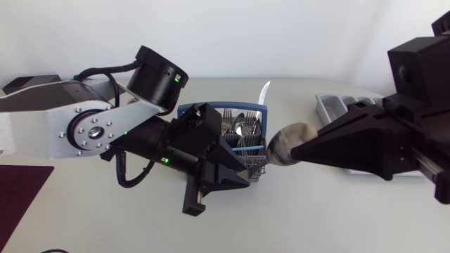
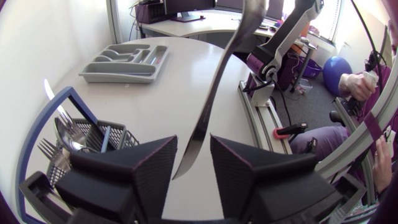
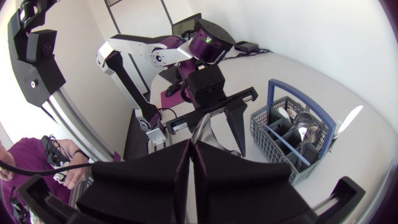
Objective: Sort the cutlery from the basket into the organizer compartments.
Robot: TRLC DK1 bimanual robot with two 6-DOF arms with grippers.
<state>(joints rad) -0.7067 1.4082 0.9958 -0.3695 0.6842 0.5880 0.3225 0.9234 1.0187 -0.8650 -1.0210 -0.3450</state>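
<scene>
Handing a spoon [image 1: 285, 144] across, just beside the basket [image 1: 188, 112].
Pinched near the bowl by the right fingers [image 3: 149, 177], closed tight. Poised handle-first between the left fingers [image 2: 149, 168], spread wide and touching nothing. Probably awaiting a better grip before the organizer [image 1: 337, 105], well apart on the bench [image 1: 316, 218].

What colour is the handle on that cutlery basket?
The handle is blue, the basket grey; clearest in the right wrist view.

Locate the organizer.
In the head view the organizer lies at the right side, partly hidden behind the right arm, and to the right of the basket.
</scene>
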